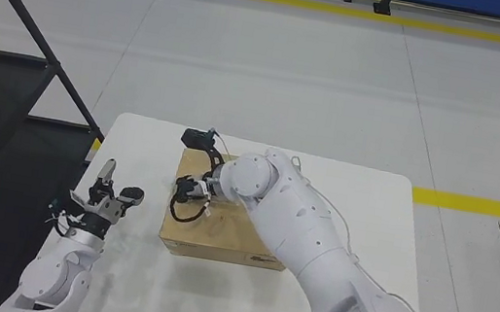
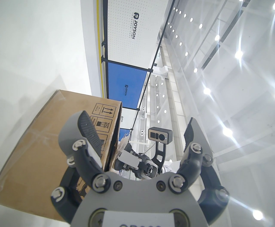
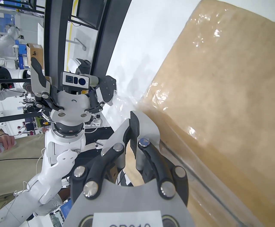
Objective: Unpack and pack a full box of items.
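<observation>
The taped-shut box sits mid-table. The right gripper is at the left edge of its top, fingers closed together on clear tape. The left gripper, wide open and empty, stands near the box's left wall. The right is nearer.

Bright even indoor light, ceiling lamps flaring into stars, glare on the box, wide-angle bowing at edges

Pale grey floor with a yellow line along its far edge. White table; black frame beside it. Ceiling lights bright overhead, blue panels behind.
</observation>
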Controlling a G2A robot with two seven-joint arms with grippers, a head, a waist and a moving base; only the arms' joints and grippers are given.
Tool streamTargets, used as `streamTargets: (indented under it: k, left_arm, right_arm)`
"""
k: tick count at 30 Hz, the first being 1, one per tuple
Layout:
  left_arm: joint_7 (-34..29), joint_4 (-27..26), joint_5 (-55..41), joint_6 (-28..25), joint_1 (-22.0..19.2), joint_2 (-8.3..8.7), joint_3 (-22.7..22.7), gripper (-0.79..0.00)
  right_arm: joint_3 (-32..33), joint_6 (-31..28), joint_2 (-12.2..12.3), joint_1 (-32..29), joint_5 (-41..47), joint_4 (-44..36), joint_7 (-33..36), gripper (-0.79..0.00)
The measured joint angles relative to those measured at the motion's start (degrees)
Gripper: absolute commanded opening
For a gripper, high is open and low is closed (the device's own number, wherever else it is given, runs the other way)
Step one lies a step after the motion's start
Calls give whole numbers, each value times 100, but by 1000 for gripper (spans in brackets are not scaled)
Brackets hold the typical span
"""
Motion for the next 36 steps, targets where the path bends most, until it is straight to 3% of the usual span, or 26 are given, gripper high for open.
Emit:
streamTargets:
  k: [19, 28, 36]
  left_arm:
    - [-162, -40, 198, 90, -113, -62, 56, 0]
    - [-169, -90, 274, 121, -133, -88, 50, 0]
    - [-178, -95, 335, 143, -138, -109, 39, 0]
  right_arm:
    - [383, -157, 399, -24, -130, 260, 131, -785]
    - [582, -39, 702, -176, -287, -194, 287, -785]
    - [801, 327, 1051, -466, -557, -1100, 748, -785]
